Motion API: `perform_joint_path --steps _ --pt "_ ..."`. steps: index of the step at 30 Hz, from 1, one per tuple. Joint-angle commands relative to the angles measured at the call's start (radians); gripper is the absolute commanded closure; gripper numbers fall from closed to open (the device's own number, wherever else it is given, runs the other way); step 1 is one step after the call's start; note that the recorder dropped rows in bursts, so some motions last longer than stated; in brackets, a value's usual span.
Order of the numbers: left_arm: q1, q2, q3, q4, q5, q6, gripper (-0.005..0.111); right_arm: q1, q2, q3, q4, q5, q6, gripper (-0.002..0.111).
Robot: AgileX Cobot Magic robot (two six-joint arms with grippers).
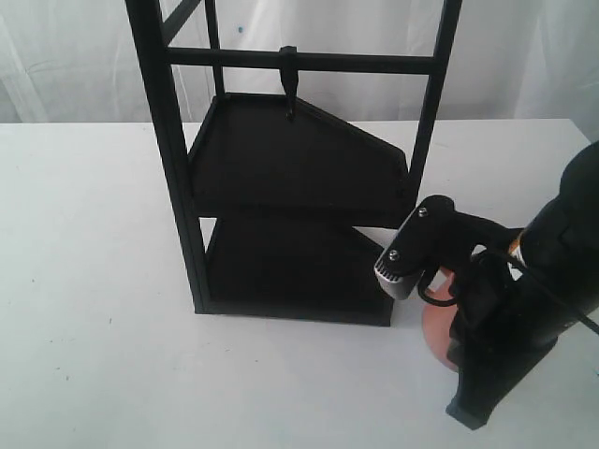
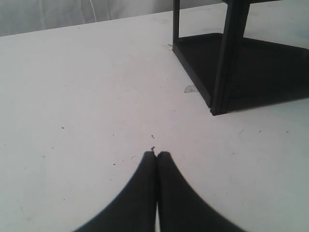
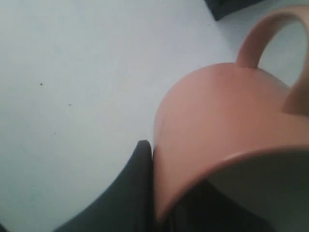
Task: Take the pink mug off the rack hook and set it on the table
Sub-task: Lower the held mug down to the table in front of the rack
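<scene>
The pink mug (image 3: pixel 227 111) is off the rack, and my right gripper (image 3: pixel 161 162) is shut on its wall. One finger (image 3: pixel 137 179) presses the outside and the other sits inside the cream interior. The loop handle (image 3: pixel 270 29) points away from the fingers. In the exterior view only a sliver of the pink mug (image 1: pixel 436 329) shows behind the right gripper (image 1: pixel 459 365), low over the table (image 1: pixel 94 281) by the rack's (image 1: pixel 173 159) front right corner. The rack hook (image 1: pixel 290 94) on the crossbar is bare. My left gripper (image 2: pixel 157 154) hangs shut and empty over the white table (image 2: pixel 72 96).
The rack's two dark shelves (image 1: pixel 290 159) stand just left of the right arm. The rack's lower shelf and post (image 2: pixel 222 72) lie ahead of the left gripper. A white curtain (image 1: pixel 75 56) hangs behind the table.
</scene>
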Motion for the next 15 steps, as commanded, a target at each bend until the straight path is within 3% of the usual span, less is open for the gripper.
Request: perform_joint_path --steps 1,15 --pt "0.001 -0.004 0.003 -0.001 0.001 0.0 0.107 0.001 -0.008 -0.009 -0.05 -0.014 0.051 0.108" --pt "0.001 -0.004 0.003 -0.001 0.001 0.0 0.107 0.001 0.107 -0.006 -0.039 -0.04 0.054 0.108"
